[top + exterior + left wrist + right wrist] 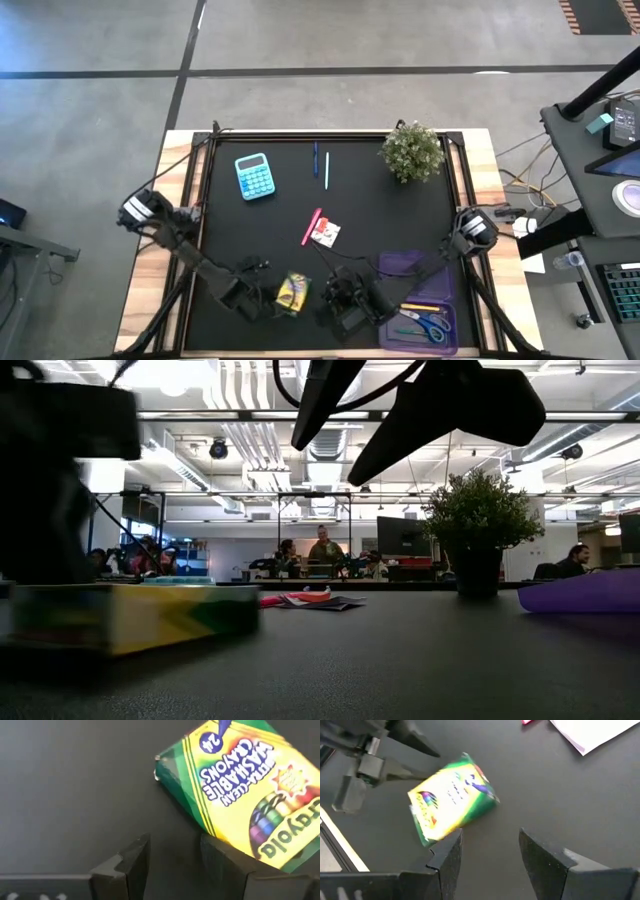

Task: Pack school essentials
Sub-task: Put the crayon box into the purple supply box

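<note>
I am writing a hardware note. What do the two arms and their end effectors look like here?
Both arms are dark, nearly black, built of slim links with bulkier rounded joints and black cables running along them. The left end effector has two flat, angular, matte-black fingers with square edges. The right end effector looks the same. No markings or labels are readable on either.

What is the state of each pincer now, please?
Left pincer: open, empty, beside the crayon box.
Right pincer: open, empty, near the same box.

Both arms hang low at the near edge, left gripper (172,857) and right gripper (487,852) seemingly open, empty.
</note>
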`<action>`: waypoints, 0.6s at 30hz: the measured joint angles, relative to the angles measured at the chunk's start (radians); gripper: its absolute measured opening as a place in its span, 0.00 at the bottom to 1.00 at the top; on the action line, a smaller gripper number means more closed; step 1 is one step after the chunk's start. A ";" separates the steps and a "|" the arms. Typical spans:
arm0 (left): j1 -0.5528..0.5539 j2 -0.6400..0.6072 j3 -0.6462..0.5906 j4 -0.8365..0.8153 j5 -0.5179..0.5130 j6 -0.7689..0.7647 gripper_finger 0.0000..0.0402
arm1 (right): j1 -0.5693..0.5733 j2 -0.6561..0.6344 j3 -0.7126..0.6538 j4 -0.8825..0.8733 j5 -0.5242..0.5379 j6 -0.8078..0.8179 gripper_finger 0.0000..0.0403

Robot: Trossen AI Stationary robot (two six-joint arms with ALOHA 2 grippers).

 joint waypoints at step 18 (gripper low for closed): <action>0.079 -0.049 0.011 0.312 0.085 0.411 0.40 | -0.004 0.000 0.000 -0.074 -0.106 -0.006 0.46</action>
